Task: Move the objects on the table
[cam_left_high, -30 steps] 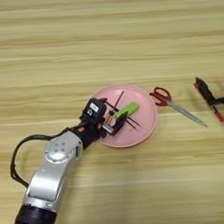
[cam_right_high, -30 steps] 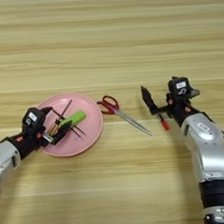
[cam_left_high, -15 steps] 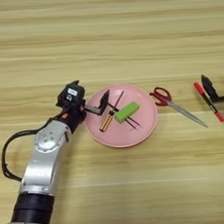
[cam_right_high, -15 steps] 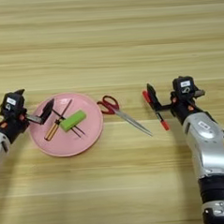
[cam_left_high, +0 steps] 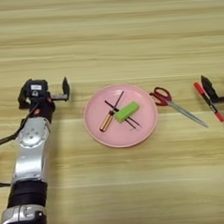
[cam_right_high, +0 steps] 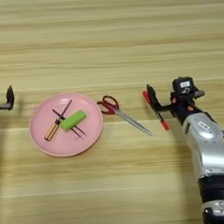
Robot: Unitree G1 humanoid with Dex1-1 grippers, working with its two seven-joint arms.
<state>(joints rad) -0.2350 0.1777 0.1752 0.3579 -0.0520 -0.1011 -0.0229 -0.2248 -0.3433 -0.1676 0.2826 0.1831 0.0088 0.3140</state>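
The green block lies on the round pink plate, beside a wooden-handled tool and across thin black sticks. My left gripper hovers open and empty a short way left of the plate, off its rim. The black pen with red ends lies slanted on the wooden table, right of the scissors. My right gripper is open just above the pen's upper end and holds nothing.
Red-handled scissors lie between the plate and the pen, blades pointing toward the lower right. My left arm runs up from the lower left corner. My right arm comes in from the lower right.
My left gripper has pulled back leftward off the plate, leaving the green block lying there. The right gripper and the pen have hardly moved in the last half second.
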